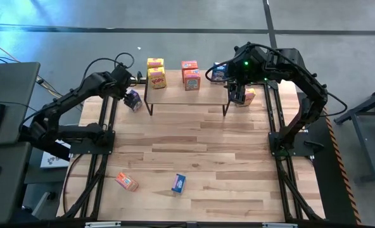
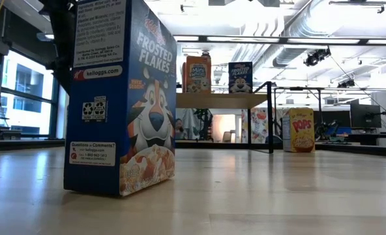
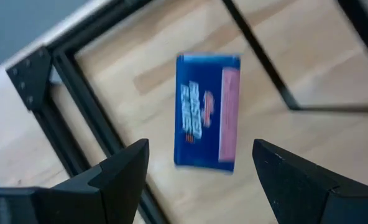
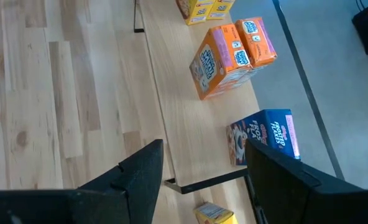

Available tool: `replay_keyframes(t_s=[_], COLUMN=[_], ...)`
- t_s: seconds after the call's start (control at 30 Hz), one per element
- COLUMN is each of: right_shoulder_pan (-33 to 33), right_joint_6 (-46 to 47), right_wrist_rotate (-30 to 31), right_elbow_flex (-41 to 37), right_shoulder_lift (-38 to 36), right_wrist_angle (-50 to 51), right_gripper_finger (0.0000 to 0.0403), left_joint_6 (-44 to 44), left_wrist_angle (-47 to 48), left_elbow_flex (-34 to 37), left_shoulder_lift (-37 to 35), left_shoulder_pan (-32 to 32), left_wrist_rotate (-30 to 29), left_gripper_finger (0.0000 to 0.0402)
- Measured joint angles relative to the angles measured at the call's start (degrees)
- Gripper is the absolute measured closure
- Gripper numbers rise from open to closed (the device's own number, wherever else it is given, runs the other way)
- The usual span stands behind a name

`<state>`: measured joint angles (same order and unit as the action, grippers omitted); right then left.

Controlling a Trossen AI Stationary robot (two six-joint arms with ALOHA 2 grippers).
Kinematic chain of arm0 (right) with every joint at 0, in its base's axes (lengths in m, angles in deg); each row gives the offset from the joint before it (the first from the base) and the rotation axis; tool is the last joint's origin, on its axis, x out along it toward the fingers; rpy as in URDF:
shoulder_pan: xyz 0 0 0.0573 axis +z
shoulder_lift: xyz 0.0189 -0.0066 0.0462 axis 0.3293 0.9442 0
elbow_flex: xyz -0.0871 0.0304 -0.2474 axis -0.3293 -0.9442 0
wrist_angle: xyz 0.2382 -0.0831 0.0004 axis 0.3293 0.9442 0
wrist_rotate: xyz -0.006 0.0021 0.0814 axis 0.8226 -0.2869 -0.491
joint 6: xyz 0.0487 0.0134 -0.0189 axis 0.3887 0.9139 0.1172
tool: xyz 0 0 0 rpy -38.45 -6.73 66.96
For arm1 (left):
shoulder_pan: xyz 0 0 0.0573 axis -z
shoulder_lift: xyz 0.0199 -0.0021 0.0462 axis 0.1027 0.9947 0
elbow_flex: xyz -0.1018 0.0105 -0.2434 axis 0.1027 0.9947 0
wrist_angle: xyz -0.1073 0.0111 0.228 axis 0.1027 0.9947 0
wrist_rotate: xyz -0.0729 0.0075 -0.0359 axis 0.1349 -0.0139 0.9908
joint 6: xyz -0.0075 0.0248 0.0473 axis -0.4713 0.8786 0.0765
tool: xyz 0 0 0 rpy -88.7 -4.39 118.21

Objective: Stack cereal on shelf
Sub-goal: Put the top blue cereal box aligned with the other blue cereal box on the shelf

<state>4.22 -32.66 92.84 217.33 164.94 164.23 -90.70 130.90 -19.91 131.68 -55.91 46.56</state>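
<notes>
1. At the far left corner of the counter (image 1: 200,158), the left gripper (image 1: 128,89) hovers with its jaws spread wide and holds nothing; a blue cereal box (image 1: 133,99) stands upright on the counter right under it, just beside the shelf's left legs. In the left wrist view the same box (image 3: 207,110) shows between the two fingers (image 3: 122,174), clear of both.
2. The shelf (image 1: 187,93) stands along the far edge. On its plank are two yellow boxes (image 1: 156,71) at the left end, one behind the other, two orange-red boxes (image 1: 190,74) in the middle, likewise one behind the other, and a blue box (image 1: 218,73) at the right end.
3. The right gripper (image 1: 236,88) hangs over the shelf's right end, jaws about half open; both fingers (image 4: 140,180) are bare and hold nothing.
4. A yellow box (image 1: 247,96) stands on the counter just beside the shelf's right legs, partly hidden by the right gripper from above.
5. Near the front edge lie an orange-red box (image 1: 127,182) and, to its right, a blue box (image 1: 178,183), well apart from both arms.
6. In the low view that front blue box (image 2: 122,98) fills the left side and hides the left part of the shelf.
</notes>
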Motion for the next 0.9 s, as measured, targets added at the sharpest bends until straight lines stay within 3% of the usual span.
replay_keyframes(t_s=[0.17, 0.9], right_shoulder_pan=[0.0, 0.0], right_joint_6=[-0.02, -0.17], right_wrist_rotate=[0.0, -0.08], right_elbow_flex=[0.0, -0.01], right_shoulder_lift=[0.0, 0.0], right_wrist_angle=[0.0, -0.22], right_gripper_finger=[0.0184, 0.0184], left_joint_6=[0.11, -0.97], left_wrist_angle=[-4.59, -3.72], left_elbow_flex=[0.0, 1.44], left_shoulder_lift=[0.04, 0.02], left_shoulder_pan=[0.14, 0.17], left_wrist_rotate=[1.51, 1.07], left_gripper_finger=[0.0123, 0.0123])
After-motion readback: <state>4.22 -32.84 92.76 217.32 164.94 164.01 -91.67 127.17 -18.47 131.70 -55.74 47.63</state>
